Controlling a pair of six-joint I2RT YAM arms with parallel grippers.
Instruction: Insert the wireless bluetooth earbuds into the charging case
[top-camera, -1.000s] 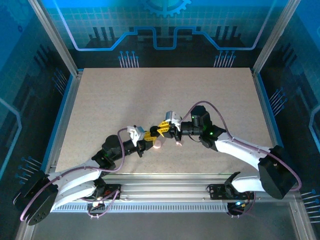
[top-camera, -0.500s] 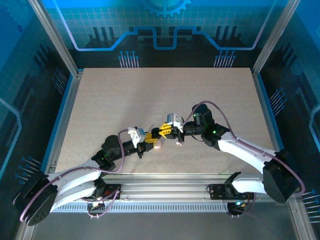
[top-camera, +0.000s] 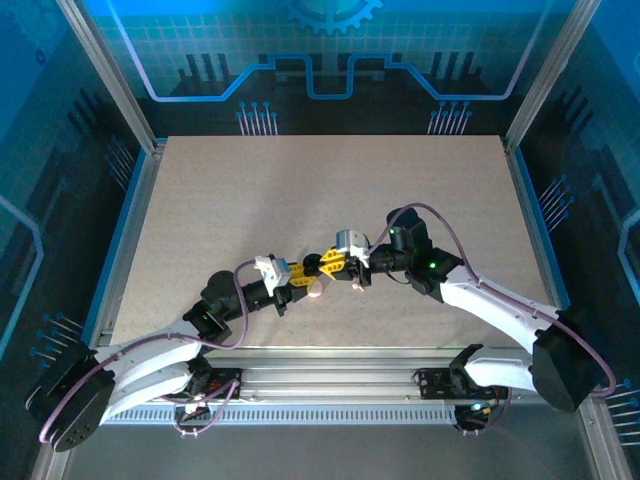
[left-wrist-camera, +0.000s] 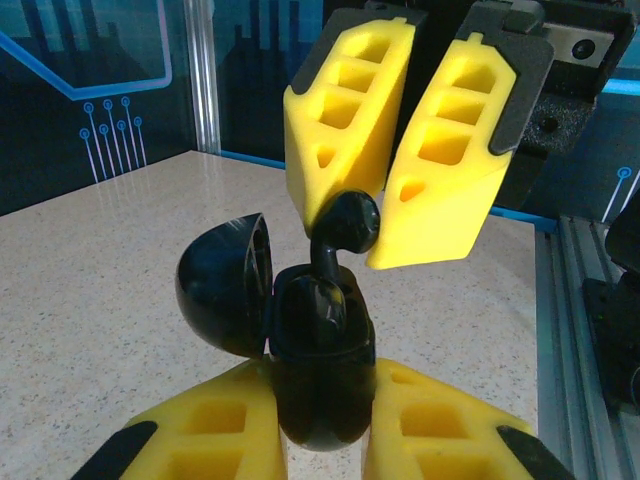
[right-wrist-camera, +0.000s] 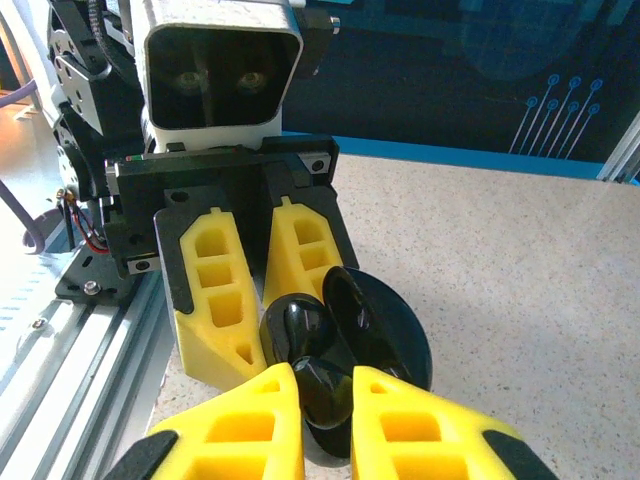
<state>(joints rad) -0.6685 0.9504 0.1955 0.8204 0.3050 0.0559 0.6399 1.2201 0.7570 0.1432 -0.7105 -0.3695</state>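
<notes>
Right arm's shoulder link swung further out to the right, forearm now stretched longer across the desk, right tool lying flatter and more in line with the left tool, left arm's elbow eased slightly leftward.

A speckled beige table lies inside aluminium frame posts and blue circuit-patterned walls.
</notes>
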